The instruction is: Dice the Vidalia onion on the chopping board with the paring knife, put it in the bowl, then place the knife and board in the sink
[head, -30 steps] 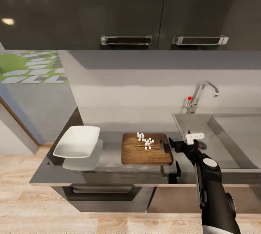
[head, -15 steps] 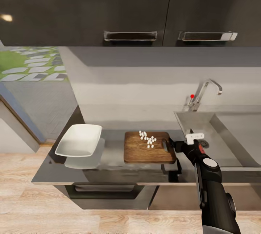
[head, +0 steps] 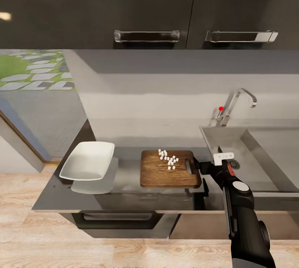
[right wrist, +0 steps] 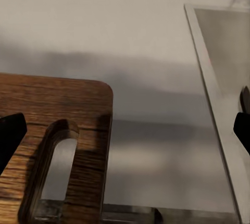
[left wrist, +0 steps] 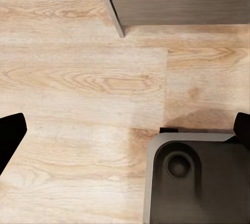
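While my right gripper [head: 198, 167] hangs wide open by the chopping board's [head: 166, 175] handle end, little white onion bits [head: 168, 160] sit on the board, and the bowl [head: 87, 161] waits further left.

Bowl [head: 87, 161] left of chopping board [head: 166, 174] (onion dice [head: 167, 159] on it), sink [head: 232, 143] right.
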Tool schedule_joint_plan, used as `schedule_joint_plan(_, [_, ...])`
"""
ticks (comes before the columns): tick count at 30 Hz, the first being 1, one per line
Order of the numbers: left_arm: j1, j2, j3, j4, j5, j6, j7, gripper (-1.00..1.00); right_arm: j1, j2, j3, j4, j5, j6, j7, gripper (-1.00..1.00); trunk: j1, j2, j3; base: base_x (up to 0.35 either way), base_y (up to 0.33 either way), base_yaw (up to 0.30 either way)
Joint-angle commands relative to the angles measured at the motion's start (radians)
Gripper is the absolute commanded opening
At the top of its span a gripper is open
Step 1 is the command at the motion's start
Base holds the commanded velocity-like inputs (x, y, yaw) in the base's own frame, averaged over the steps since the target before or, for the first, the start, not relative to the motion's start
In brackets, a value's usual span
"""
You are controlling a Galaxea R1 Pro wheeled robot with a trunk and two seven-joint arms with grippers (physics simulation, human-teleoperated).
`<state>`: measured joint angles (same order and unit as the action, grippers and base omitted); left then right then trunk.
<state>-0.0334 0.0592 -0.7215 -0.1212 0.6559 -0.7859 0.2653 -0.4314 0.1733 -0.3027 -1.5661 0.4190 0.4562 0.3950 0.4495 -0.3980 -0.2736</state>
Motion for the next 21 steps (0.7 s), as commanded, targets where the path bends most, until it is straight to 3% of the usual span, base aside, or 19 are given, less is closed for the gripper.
schedule_joint_plan(1, [0.000, 0.001, -0.009, -0.002, 0.001, -0.001, 0.009, 1.00, -0.001, 0.001, -0.003, -0.001, 0.010, 0.002, 0.010, 1.00, 0.001, -0.002, -0.003, 0.009, -0.008, 0.000])
schedule_joint_plan(21, [0.000, 0.001, -0.009, 0.000, 0.001, 0.000, 0.009, 1.00, -0.001, 0.001, -0.003, 0.000, 0.010, 0.002, 0.008, 1.00, 0.001, -0.002, -0.032, 0.001, -0.001, 0.000])
